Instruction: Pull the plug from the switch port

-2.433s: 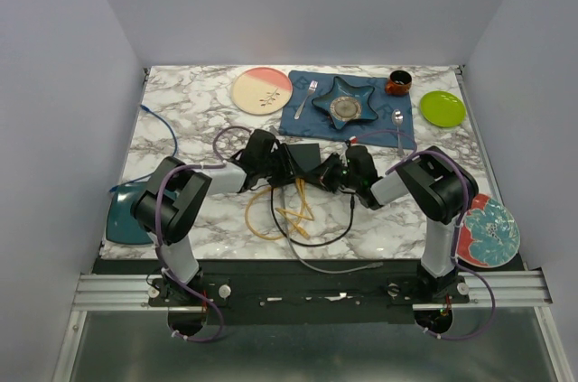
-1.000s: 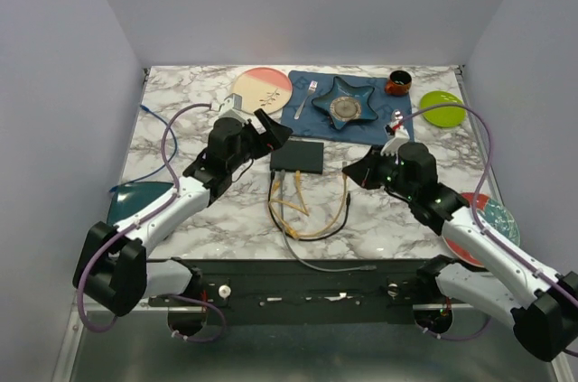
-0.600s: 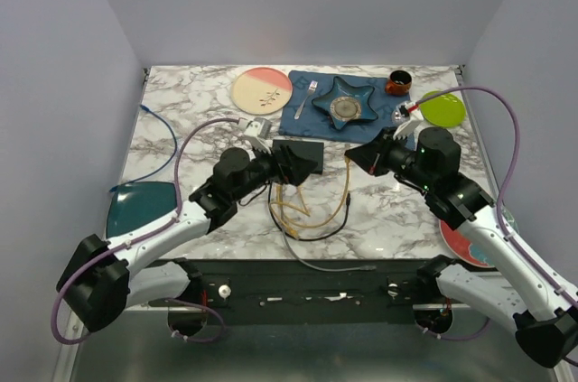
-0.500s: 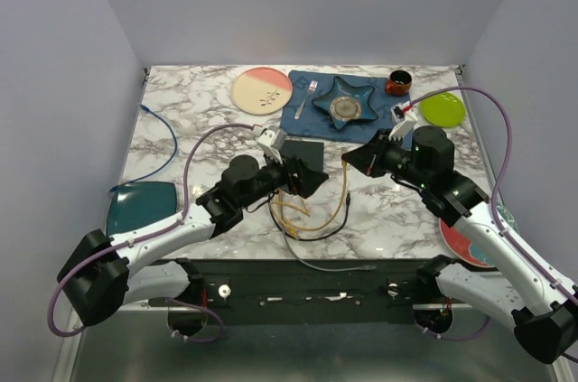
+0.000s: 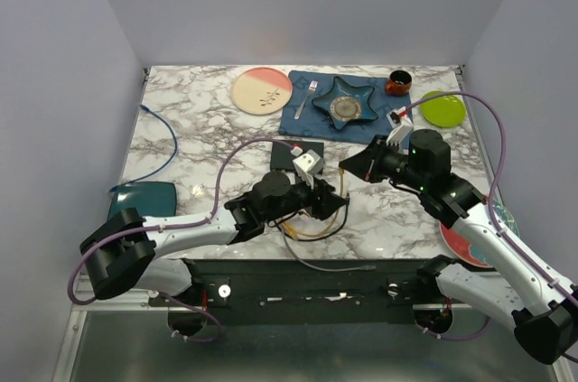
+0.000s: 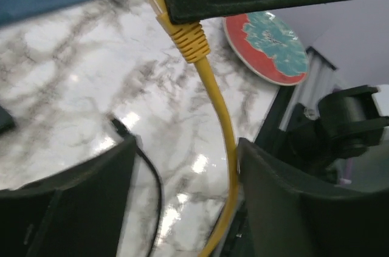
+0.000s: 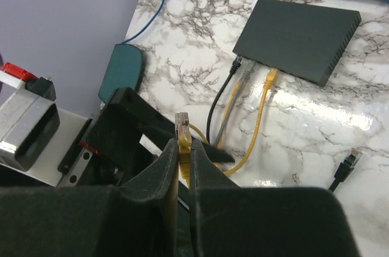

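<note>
The switch is a flat black box on the marble; in the top view my left arm covers part of it. Black, grey and yellow cables sit in its near edge. My right gripper is shut on a yellow plug and holds it in the air, away from the switch. The plug also shows in the left wrist view, its yellow cable hanging down. My left gripper is open just below it, with the cable running along its right finger.
A loose black plug lies on the marble. A teal plate and a blue cable are at the left. A pink plate, a blue placemat, a red cup and a green plate stand behind. A red floral plate is at the right.
My left arm has swung from the switch's left side round to its front, with the gripper now under my right gripper. My right gripper has moved up.
</note>
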You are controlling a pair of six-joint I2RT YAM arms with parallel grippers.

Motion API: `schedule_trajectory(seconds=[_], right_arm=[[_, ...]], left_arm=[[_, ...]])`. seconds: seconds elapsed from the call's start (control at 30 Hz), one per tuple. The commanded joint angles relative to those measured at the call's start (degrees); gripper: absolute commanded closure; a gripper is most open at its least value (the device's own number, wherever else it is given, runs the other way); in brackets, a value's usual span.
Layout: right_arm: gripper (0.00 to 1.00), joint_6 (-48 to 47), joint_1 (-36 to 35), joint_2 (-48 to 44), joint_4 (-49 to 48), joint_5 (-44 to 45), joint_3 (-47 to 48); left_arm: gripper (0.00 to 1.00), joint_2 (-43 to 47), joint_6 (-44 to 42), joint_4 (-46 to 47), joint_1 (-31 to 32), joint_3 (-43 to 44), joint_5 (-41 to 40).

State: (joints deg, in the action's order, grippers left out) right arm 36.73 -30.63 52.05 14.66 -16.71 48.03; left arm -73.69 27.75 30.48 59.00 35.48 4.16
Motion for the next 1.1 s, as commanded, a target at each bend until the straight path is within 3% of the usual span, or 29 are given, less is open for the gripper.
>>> schedule_trajectory(seconds=[0.0, 0.07, 0.1, 0.13, 0.23, 0.33, 0.5, 0.6, 0.67, 0.77, 0.9, 1.07], right_arm=[[0.99, 1.0, 0.3, -1.6, -0.3, -2.0, -1.4], [0.99, 0.2, 0.3, -2.3, -0.2, -1.3, -1.6], [0.95, -0.1, 0.3, -2.8, -0.2, -1.0, -1.5], [0.77, -0.3, 0.3, -3.9, 0.0, 0.1, -1.4], [0.48, -2.0, 0.3, -5.8, 2.0, 3.7, -0.9], [0.41, -2.7, 0.3, -6.9, 3.9, 6.3, -1.4], [0.39, -2.3, 0.3, -9.7, 5.2, 10.6, -4.3], [0.39, -2.3, 0.3, -11.1, 5.5, 12.3, -5.5], [0.39, -2.2, 0.3, -11.5, 5.5, 13.0, -5.8], [0.4, -2.2, 0.3, -11.3, 5.5, 13.1, -6.0], [0.4, -2.3, 0.3, -10.6, 5.5, 12.7, -6.3], [0.4, -2.1, 0.2, -9.6, 4.6, 11.6, -7.3]], left_arm=[[0.62, -2.7, -2.1, 0.8, 0.6, 2.8, 2.9], [0.97, -2.1, -2.1, -0.6, 0.6, 3.5, 2.3], [1.0, -0.9, -2.3, -0.9, 0.6, 3.7, 0.9], [1.0, 0.0, -2.3, -1.0, 0.6, 4.0, 0.5], [1.0, 3.1, -2.3, -2.7, 0.4, 5.4, -0.2], [1.0, 5.1, -1.4, -6.0, 0.4, 9.0, -0.2], [1.0, 9.5, -2.3, -15.7, -0.5, 14.9, -7.8], [1.0, 13.6, -1.5, -20.3, -4.2, 16.4, -12.3], [1.0, 16.2, 0.6, -20.1, -10.5, 15.6, -11.9], [1.0, 20.6, 6.1, -19.8, -21.2, 14.9, -8.5], [1.0, 22.7, 8.7, -23.7, -29.3, 17.5, -4.3], [1.0, 20.7, 15.3, -25.0, -32.2, 18.1, 6.9]])
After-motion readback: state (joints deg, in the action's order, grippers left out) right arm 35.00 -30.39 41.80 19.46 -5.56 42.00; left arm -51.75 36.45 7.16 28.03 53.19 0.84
